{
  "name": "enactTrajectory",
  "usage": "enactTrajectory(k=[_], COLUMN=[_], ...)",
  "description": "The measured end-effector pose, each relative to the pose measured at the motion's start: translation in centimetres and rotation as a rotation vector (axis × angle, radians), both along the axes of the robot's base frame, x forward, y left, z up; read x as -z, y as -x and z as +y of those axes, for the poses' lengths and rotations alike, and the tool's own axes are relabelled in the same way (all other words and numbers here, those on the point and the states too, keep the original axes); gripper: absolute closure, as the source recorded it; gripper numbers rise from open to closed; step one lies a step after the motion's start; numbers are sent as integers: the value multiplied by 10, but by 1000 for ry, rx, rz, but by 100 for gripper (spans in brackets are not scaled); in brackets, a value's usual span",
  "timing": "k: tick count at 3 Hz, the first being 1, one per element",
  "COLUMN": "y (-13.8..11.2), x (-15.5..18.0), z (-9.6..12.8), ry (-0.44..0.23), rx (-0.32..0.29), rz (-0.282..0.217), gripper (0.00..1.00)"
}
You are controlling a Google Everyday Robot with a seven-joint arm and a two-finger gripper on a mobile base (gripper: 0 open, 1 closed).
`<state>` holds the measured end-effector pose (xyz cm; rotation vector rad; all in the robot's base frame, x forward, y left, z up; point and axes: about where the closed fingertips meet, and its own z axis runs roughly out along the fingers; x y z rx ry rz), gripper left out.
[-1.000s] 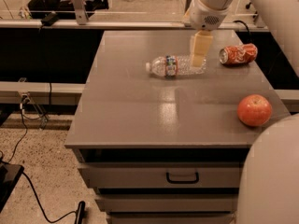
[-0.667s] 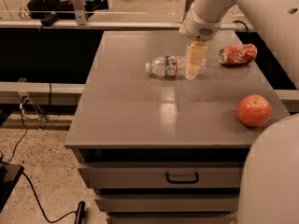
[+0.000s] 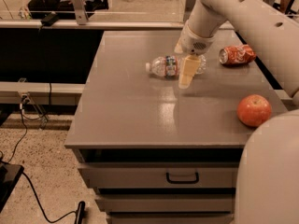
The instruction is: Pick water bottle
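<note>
The water bottle [image 3: 164, 66] lies on its side on the grey cabinet top [image 3: 140, 111], white cap pointing left, clear and ribbed with a colored label band. My gripper [image 3: 187, 73] hangs from the white arm [image 3: 219, 13] and is down at the bottle's right half, its cream tip in front of the bottle body and close to the tabletop. The bottle's right end shows just past the gripper.
A crushed red soda can [image 3: 237, 55] lies to the right of the bottle. A red apple [image 3: 254, 110] sits near the front right corner. A drawer with a handle [image 3: 182, 177] is below the top. Cables run over the floor at left.
My gripper has moved left and down, from the bottle's right end to over its body. The bottle, can and apple have not moved.
</note>
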<state>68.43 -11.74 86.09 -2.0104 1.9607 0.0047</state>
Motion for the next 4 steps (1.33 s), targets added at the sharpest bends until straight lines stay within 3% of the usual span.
enactTrajectory(k=[2, 3, 4], y=[3, 4, 5], x=[14, 4, -18], z=[9, 12, 13], ry=[-19, -38, -104], rx=[-35, -50, -58], rz=[40, 32, 17], gripper=[65, 88, 100])
